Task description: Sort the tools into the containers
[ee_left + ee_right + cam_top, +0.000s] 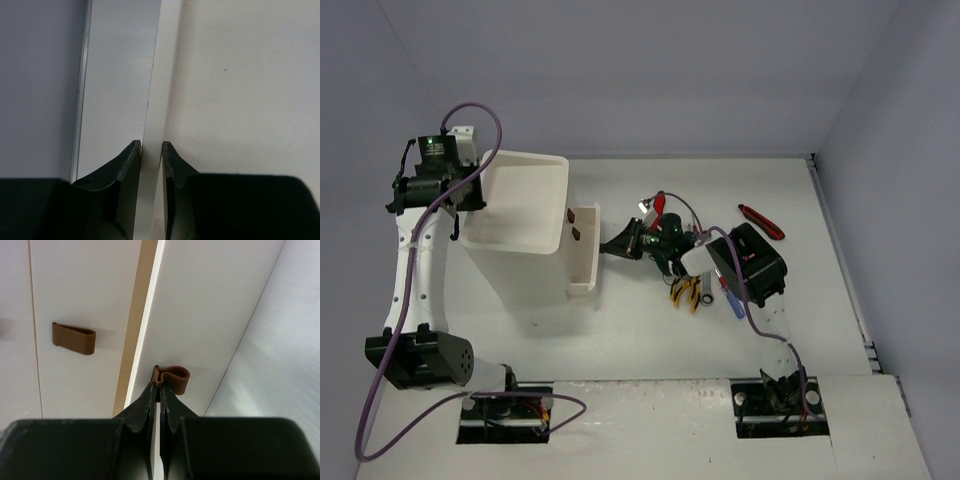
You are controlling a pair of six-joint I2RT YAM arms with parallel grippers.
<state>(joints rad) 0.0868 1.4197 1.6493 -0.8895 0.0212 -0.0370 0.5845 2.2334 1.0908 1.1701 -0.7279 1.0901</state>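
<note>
The tall white container (pixel 525 262) stands at the left, its tray top (pixel 520 235) bare. My left gripper (pixel 470 200) is shut on the tray's left rim (pixel 156 90), one finger on each side of it (pixel 152 146). A white drawer (pixel 586 265) stands pulled out to the right. My right gripper (pixel 604 247) is shut on that drawer's brown handle (pixel 172 378); its fingertips (pixel 160 386) pinch the handle's tab. A second brown handle (pixel 74 338) shows to the left. The tools lie in a pile under my right arm: yellow pliers (pixel 685 292), a blue-handled screwdriver (pixel 734 304); a red utility knife (pixel 761 221) lies apart, behind the arm.
Two more brown handles (pixel 574 223) show on the container's right face. Red-handled tools (pixel 656 204) lie behind my right wrist. Grey walls close the table at the back and right. Both arm bases sit at the near edge.
</note>
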